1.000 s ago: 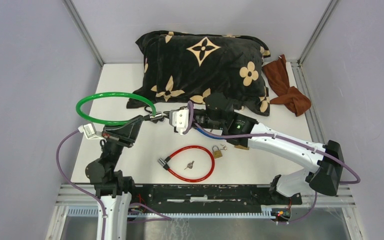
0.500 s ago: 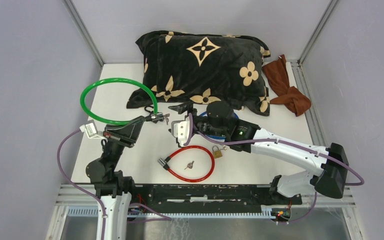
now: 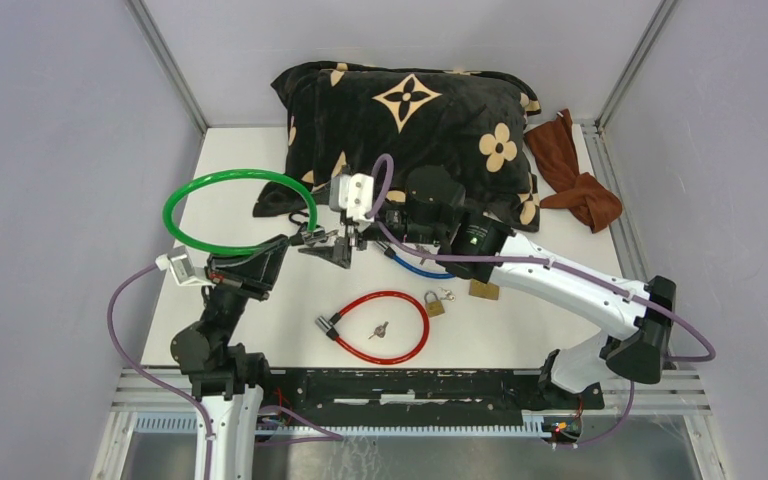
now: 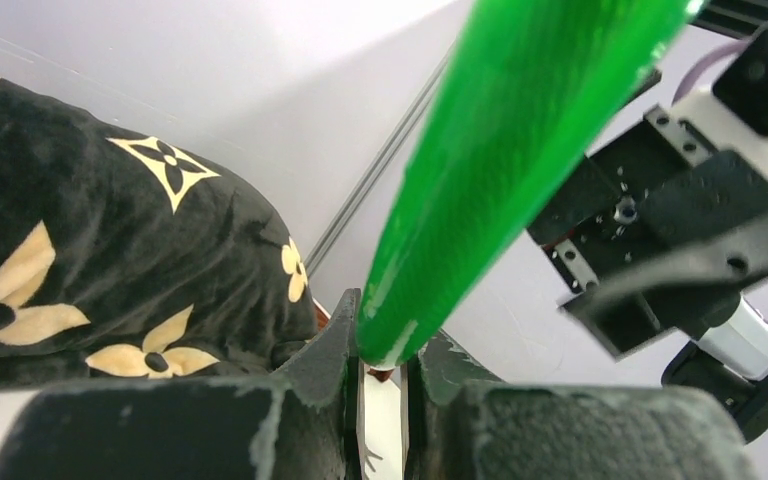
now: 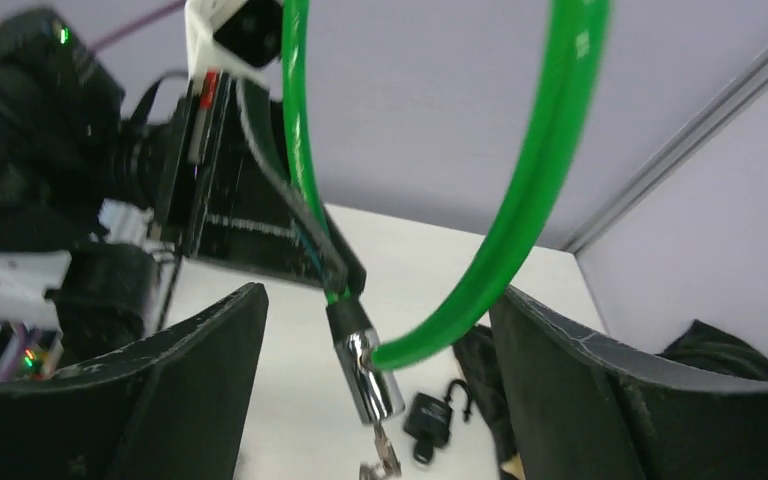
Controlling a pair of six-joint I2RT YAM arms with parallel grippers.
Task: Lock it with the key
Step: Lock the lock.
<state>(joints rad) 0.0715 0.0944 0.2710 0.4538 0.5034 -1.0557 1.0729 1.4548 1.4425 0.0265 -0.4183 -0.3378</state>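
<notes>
One green cable lock (image 3: 250, 174) is held above the white surface (image 3: 260, 320), left of centre, in front of the black flowered pillow (image 3: 410, 130). It is a glossy green cable bent into a wide loop, with both ends meeting at a short silver barrel (image 5: 365, 375) with a black collar. A small key (image 5: 385, 455) shows at the barrel's free end.

In the top view the loop reads as a flattened oval that spreads left and away from the barrel. The barrel's long axis runs roughly left to right there, with its keyed end towards the right arm. In the right wrist view the same barrel stands nearly upright, key end down.

The left hand (image 3: 295, 240) is clamped on the cable just beside the barrel, its fingers (image 4: 330, 350) pressed on either side of the green. The right hand (image 3: 338, 235) has its fingers (image 5: 210, 350) spread wide apart, flanking the barrel without touching it.

A red cable lock (image 3: 380, 325) and a brass padlock (image 3: 434, 303) lie nearer the arm bases.
</notes>
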